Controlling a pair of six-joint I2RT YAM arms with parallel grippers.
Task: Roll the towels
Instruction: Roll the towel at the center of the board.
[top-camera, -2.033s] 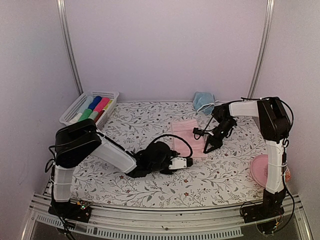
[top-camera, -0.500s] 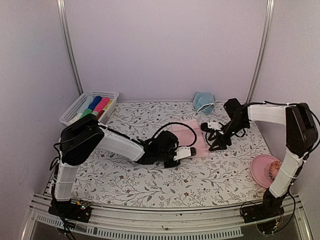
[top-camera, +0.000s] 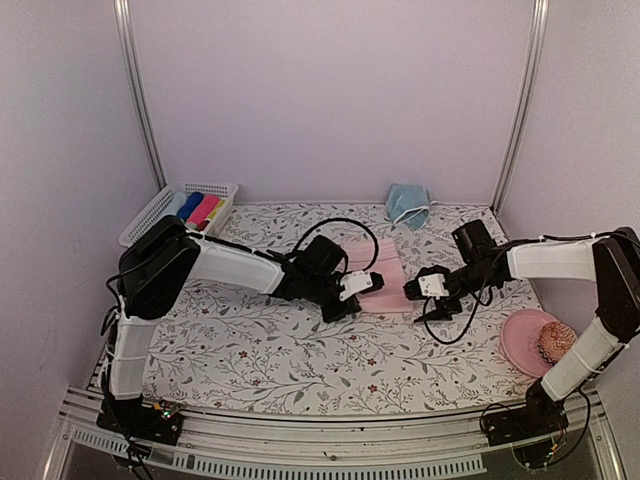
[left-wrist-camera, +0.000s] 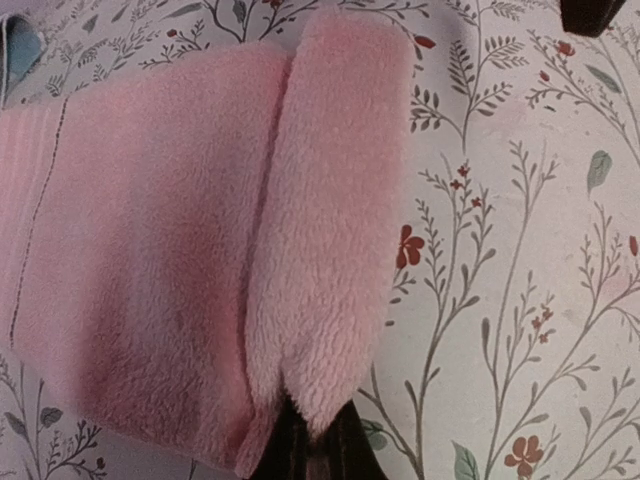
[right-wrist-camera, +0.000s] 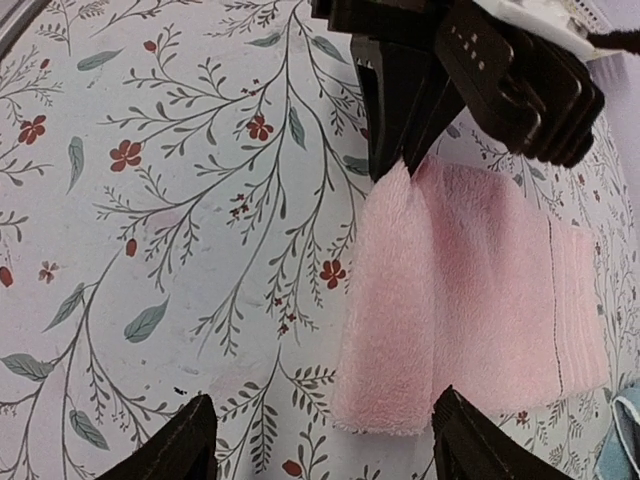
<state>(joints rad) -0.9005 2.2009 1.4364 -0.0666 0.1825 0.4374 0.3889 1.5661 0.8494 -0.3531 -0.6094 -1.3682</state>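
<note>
My left gripper (left-wrist-camera: 318, 445) is clamped on the folded-over edge of the soft pale pink square towel (top-camera: 385, 265), mid-table, I judge to stop that first turn springing flat. My right gripper (right-wrist-camera: 325, 440) stands spread and empty at its 3 o'clock. The crumpled light blue cloth (top-camera: 407, 205) lies at 1 o'clock; its orange mark is unreadable.

The flower-patterned tabletop (top-camera: 300, 365) carries a partly rolled pink towel (top-camera: 385, 270) near its middle, a light blue cloth (top-camera: 407, 205) at the far edge, a white basket (top-camera: 150, 215) in the far left corner and a pink plate (top-camera: 522, 335) by the right edge.
</note>
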